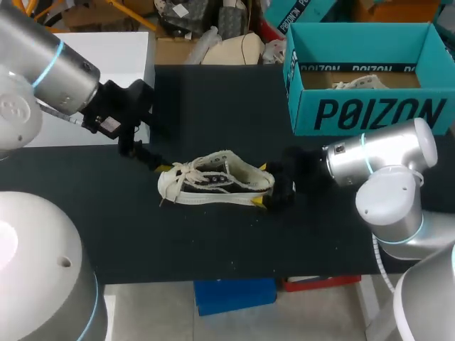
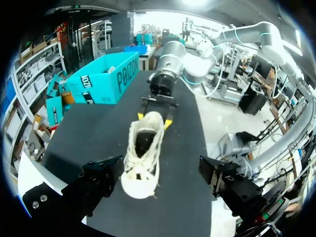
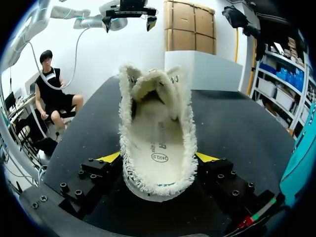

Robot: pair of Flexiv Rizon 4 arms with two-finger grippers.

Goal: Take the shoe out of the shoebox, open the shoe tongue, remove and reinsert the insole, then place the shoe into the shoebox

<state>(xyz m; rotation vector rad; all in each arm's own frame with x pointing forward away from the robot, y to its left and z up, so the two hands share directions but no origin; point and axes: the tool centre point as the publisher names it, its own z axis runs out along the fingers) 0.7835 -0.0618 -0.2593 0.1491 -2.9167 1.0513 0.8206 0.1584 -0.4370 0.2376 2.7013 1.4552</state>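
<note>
A cream canvas shoe [image 1: 213,183] with frayed edges lies on its sole on the black table [image 1: 213,241], toe to the left. My right gripper [image 1: 263,185] is at its heel with a yellow tip pressed on each side, shut on it. In the right wrist view the shoe [image 3: 158,123] stands between the fingers [image 3: 109,158], and its pale insole [image 3: 160,148] shows inside. My left gripper [image 1: 153,162] is well above the toe, wide open; in its wrist view the toe [image 2: 140,180] sits between the spread fingers [image 2: 101,180], untouched. The teal shoebox [image 1: 370,106] is at the back right.
Something white [image 1: 359,83] lies inside the shoebox, which also shows in the left wrist view [image 2: 101,79]. A white block [image 1: 99,85] stands at the table's back left. Bare black table lies in front of the shoe.
</note>
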